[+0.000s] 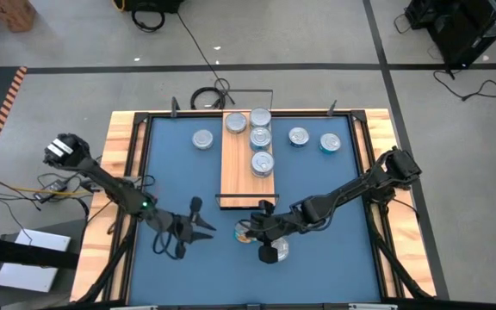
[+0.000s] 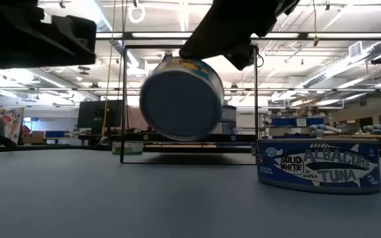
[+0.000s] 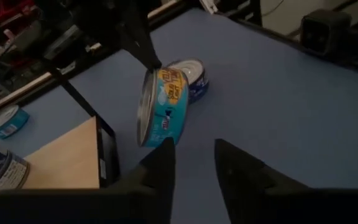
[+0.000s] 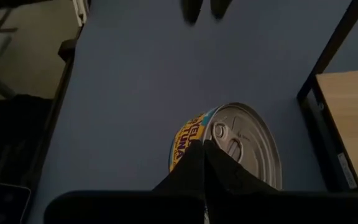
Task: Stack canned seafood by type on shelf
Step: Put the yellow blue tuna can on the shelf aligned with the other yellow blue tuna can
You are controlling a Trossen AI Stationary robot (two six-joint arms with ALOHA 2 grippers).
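High view: shelf [image 1: 238, 176] w/ 4 tins [image 1: 263, 163], right gripper [image 1: 250, 231] on tilted tin [image 1: 244, 231].

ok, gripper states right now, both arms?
Left gripper: open, holding nothing.
Right gripper: shut, pinching the rim of a tilted tuna can.

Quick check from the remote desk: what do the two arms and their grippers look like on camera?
Both the left arm and the right arm are dark, slim and jointed. A small green light glows on the left one. The left gripper and right gripper each have two black tapered fingers.
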